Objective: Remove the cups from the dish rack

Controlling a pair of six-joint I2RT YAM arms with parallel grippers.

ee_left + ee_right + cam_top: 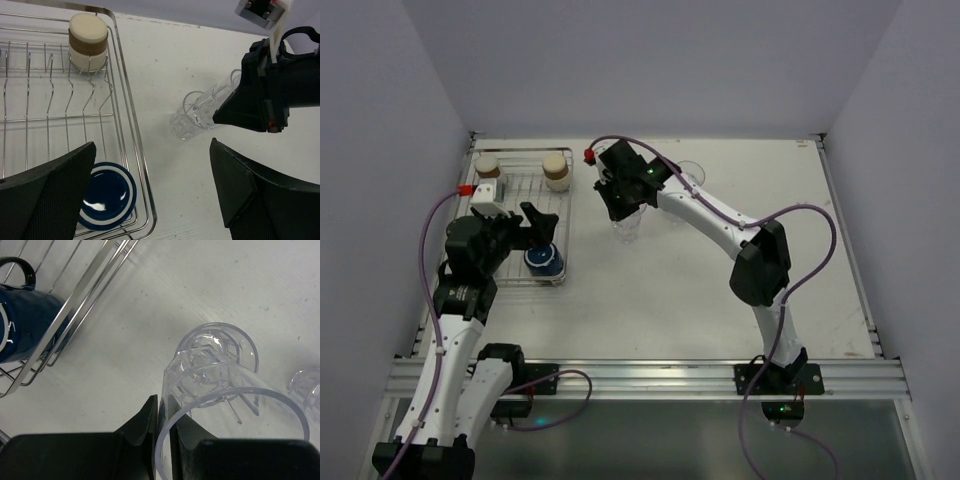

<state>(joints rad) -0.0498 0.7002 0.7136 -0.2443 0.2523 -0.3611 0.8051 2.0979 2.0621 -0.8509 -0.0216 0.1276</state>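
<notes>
**Item 1: clear ridged tumbler** (215,390)
- Loc: out of the rack, over the bench (150,315), directly below the R gripper (162,425).
- Grip: jaws nearly together on the rim wall, one finger inside and one outside.
- Can't tell if the base touches the bench, or if a 2nd cup is nested under it.
- Handling, my est.: light, thin, slick, may crack. Rim pinch is OK w/ gentle force.
- Contents: none visible.

**Item 2: 2nd clear tumbler** (306,385)
- Loc: on the bench, just to the right of the R gripper. Not held.

**Item 3: dish rack** (131,125)
- Navy mug (107,195): beside the L gripper's left finger.
- Tan cup (87,40): far corner, ahead of the L gripper.
- 2nd tan cup (487,167): other far corner.

**Item 4: L gripper** (152,147)
- Wide open, empty, above the rack's side rail.

**Mug handling, my est.:** heavier, rigid, glazed. I'd pinch the wall at the rim.
</notes>
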